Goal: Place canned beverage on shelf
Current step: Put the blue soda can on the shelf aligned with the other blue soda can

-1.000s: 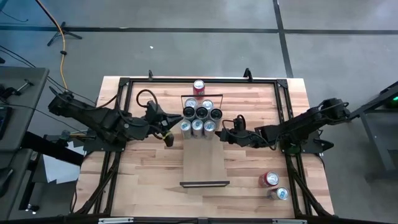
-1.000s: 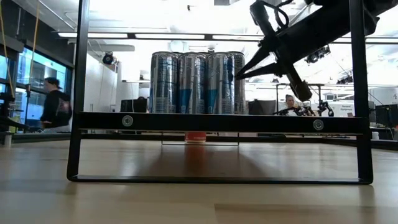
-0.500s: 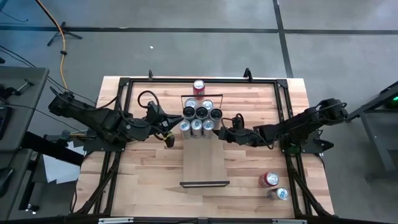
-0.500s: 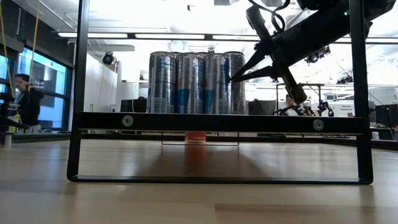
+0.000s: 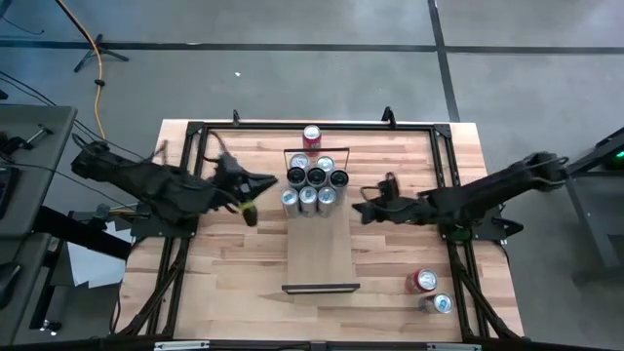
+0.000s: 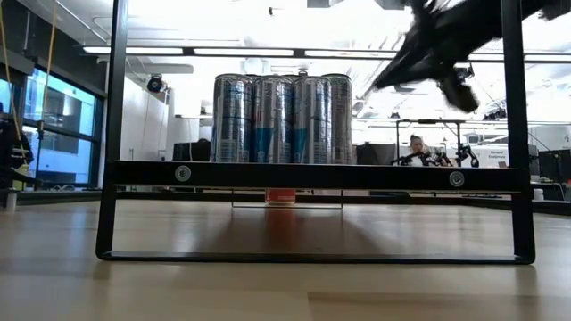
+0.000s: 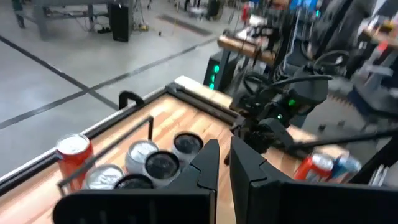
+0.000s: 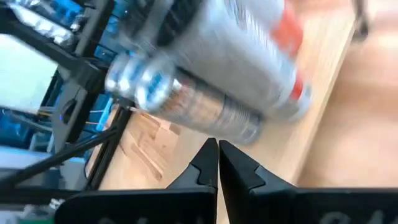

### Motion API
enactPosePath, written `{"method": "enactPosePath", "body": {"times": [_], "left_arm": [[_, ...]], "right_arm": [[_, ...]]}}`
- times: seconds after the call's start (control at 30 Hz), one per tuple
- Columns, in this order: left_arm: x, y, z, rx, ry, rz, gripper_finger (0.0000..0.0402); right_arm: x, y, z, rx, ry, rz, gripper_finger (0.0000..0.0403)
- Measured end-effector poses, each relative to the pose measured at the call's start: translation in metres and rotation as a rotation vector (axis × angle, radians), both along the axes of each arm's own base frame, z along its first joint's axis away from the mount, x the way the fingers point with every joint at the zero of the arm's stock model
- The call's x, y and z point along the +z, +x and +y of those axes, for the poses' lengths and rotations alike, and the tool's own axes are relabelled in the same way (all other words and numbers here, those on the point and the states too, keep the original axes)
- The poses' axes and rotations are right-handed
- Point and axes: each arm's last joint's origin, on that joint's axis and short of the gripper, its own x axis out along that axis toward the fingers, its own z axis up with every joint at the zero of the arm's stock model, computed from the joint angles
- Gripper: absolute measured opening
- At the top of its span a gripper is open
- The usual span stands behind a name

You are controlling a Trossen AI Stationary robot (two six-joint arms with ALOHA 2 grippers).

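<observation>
On wood tabletop (image 5: 224,263), shelf (image 5: 320,249) holds cans (image 5: 314,183); both end effectors closed, empty.

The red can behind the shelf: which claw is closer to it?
Left. The left claw is off to the red can's left; the right claw sits farther away, beside the shelf.

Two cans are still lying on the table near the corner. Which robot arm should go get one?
Probably the right. The two loose cans lie on the right gripper's side of the shelf. The left gripper sits across the shelf, farther off. Both are shut and empty.
</observation>
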Motion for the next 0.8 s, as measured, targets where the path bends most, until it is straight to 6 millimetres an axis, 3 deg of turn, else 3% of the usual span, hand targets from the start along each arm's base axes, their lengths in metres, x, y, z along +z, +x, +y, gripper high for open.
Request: {"method": "enactPosePath", "body": {"times": [0.1, 0.2, 0.37, 0.63, 0.8], "left_arm": [[0.012, -0.018, 0.004, 0.005, 0.018, -0.042, 0.0], [0.016, -0.033, 0.007, -0.025, 0.074, -0.041, 0.0], [-0.008, -0.046, 0.01, -0.094, 0.071, -0.076, 0.0], [-0.074, -0.04, 0.006, -0.376, 0.044, -0.348, 0.0], [-0.085, -0.037, 0.012, -0.387, 0.053, -0.378, 0.0]], "right_arm": [[0.027, -0.025, -0.003, 0.051, -0.122, -0.04, 0.0], [0.058, -0.044, -0.004, 0.13, -0.263, -0.185, 0.0], [0.101, -0.064, -0.008, 0.143, -0.478, -0.46, 0.0], [0.111, -0.066, -0.008, 0.17, -0.684, -0.494, 0.0], [0.111, -0.066, -0.008, 0.175, -0.699, -0.489, 0.0]]}}
